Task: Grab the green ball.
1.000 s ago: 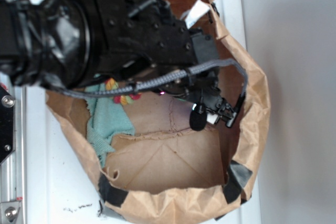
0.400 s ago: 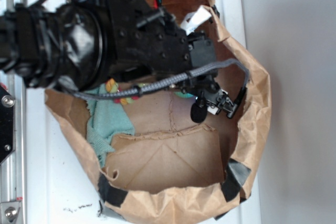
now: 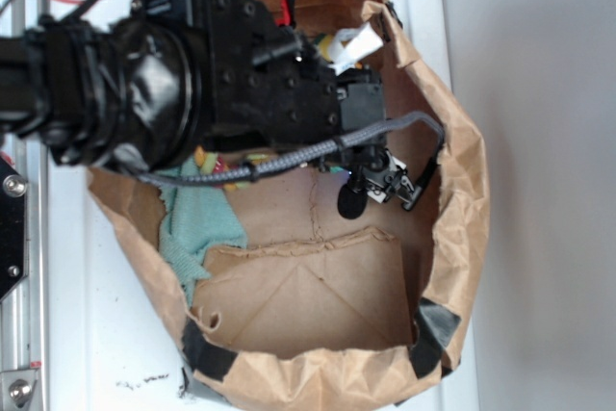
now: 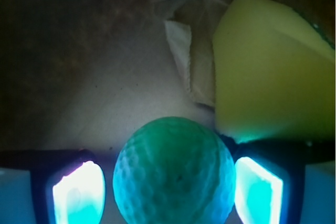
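Observation:
The green ball [image 4: 173,174] fills the bottom centre of the wrist view, a mint-green sphere with a dimpled surface lying on the brown paper floor. My gripper [image 4: 169,184] is open and straddles it. The left finger [image 4: 79,192] stands a little apart from the ball, while the right finger [image 4: 258,190] is almost against it. In the exterior view the gripper [image 3: 380,190] reaches down inside the paper bag [image 3: 467,190], and the arm hides the ball.
A yellow sponge [image 4: 268,72] lies just beyond the ball on the right, beside a crumpled paper flap [image 4: 189,51]. A teal cloth rag [image 3: 197,223] lies at the bag's left side, with a colourful toy [image 3: 207,161] partly under the arm. The bag walls rise on all sides.
The gripper's tip has shifted slightly up and left in the exterior view, deeper toward the bag's far side. The rag and bag have not moved.

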